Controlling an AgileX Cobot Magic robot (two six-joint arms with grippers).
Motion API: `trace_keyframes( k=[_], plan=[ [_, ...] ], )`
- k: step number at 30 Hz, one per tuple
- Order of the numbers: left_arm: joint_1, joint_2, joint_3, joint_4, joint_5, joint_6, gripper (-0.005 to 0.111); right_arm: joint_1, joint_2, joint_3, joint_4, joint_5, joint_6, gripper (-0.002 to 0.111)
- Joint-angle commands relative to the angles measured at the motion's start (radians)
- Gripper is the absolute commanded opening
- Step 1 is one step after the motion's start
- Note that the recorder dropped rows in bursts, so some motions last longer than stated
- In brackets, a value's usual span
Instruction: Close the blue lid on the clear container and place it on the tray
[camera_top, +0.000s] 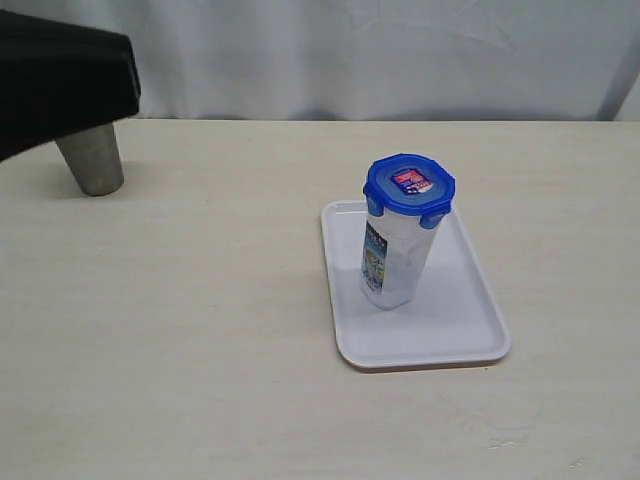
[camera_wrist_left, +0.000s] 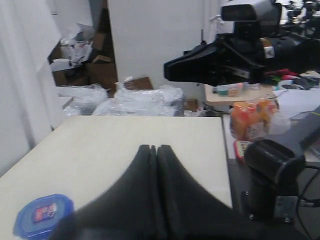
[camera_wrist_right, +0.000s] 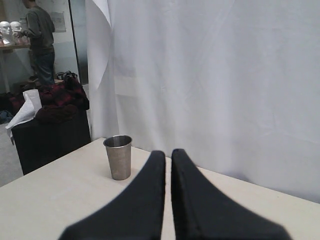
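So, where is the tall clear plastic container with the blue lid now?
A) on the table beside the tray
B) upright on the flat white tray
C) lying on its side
B: the tall clear plastic container stands upright inside the rim of the flat white rectangular tray, the bright blue lid on top.

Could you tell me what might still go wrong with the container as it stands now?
1. The clear container is tall and narrow and stands off-centre on the tray; a bump could topple it.
2. Only the near flaps of the blue lid show, so the far ones may be unlatched.
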Motion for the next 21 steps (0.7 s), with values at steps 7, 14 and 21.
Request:
trace_keyframes(
  k=[7, 14, 21],
  plan=[
    [-0.001, 0.000, 0.057, -0.206, 0.123, 0.002, 0.000, -0.005, -0.004, 0.006, 0.006, -0.005, 0.003, 0.004],
    [-0.001, -0.073, 0.277, -0.684, 0.412, 0.223, 0.000, -0.005, -0.004, 0.006, 0.006, -0.005, 0.003, 0.004],
    [-0.001, -0.189, 0.455, -1.096, 0.518, 0.606, 0.000, -0.005, -0.004, 0.006, 0.006, -0.005, 0.003, 0.004]
  ],
)
